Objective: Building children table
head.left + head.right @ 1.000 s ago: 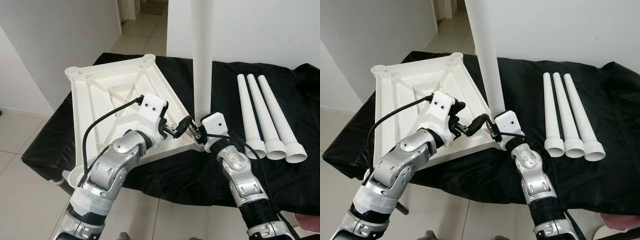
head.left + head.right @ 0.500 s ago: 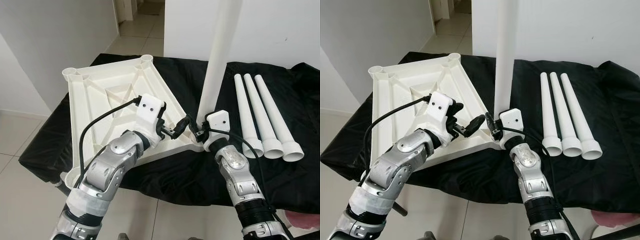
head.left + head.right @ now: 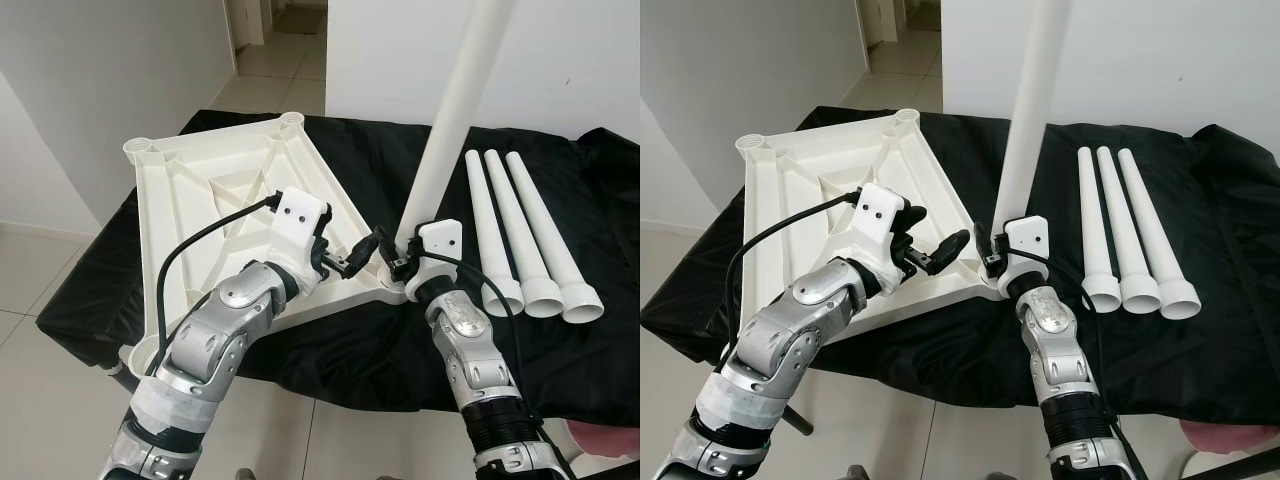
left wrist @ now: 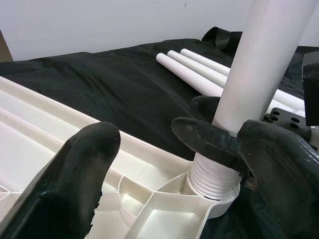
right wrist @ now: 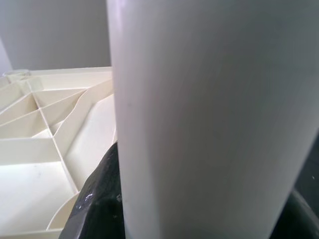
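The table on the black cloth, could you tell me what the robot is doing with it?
The white tabletop lies upside down on the black cloth. The right gripper is shut on a table leg, whose threaded end sits in the near corner socket, leaning slightly. The left gripper is open beside that corner. Three more legs lie side by side to the right, not yet fitted.

The white plastic tabletop lies upside down, ribs showing, round sockets at its corners. One white leg stands in the near corner socket, leaning slightly. Three more white legs lie side by side nearby, flared ends toward me.
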You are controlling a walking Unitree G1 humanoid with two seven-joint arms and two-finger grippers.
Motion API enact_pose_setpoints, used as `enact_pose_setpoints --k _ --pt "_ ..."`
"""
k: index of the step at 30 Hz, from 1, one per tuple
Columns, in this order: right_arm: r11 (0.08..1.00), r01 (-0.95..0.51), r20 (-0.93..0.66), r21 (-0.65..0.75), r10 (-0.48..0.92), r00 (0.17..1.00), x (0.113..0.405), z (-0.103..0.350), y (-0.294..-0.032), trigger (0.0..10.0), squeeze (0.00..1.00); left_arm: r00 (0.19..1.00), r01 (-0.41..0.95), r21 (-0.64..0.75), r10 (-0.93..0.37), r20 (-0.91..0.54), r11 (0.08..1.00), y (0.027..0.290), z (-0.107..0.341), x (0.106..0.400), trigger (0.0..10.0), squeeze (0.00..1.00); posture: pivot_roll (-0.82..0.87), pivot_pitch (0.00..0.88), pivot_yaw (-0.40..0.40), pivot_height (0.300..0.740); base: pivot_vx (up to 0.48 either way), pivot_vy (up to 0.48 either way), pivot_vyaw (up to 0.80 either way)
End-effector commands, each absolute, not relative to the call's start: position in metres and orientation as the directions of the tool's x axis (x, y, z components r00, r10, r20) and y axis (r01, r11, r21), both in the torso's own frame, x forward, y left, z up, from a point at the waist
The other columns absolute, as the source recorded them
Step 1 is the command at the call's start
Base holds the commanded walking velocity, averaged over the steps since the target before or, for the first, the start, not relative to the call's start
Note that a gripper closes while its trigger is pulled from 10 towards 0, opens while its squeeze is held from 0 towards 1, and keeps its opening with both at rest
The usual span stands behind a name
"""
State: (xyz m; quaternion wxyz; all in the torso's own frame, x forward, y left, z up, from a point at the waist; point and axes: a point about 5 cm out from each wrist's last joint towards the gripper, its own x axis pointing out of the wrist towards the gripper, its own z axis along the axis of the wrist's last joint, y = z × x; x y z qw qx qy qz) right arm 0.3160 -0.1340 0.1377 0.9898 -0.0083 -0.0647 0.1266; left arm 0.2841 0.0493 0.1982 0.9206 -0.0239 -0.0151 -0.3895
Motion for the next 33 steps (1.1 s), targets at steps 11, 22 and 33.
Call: enact_pose_setpoints --k 11,22,33 --pt "0.959 -0.270 -0.006 -0.083 0.270 0.963 0.310 0.110 -0.132 10.0 0.00 0.638 0.770 -0.027 -0.769 0.042 0.637 0.047 0.200 0.281 10.0 0.00 -0.03 0.012 0.036 0.740 0.000 0.000 0.00" --pt "0.917 -0.357 -0.001 -0.181 0.362 0.932 0.302 0.105 -0.123 10.0 0.00 0.634 0.773 -0.024 -0.772 0.047 0.634 0.046 0.200 0.281 10.0 0.00 -0.03 0.001 0.035 0.740 0.000 0.000 0.00" --pt "0.951 -0.297 -0.031 -0.091 0.295 0.955 0.305 0.099 -0.131 10.0 0.00 0.629 0.777 -0.019 -0.776 0.050 0.629 0.045 0.201 0.281 10.0 0.00 -0.03 0.000 0.033 0.740 0.000 0.000 0.00"
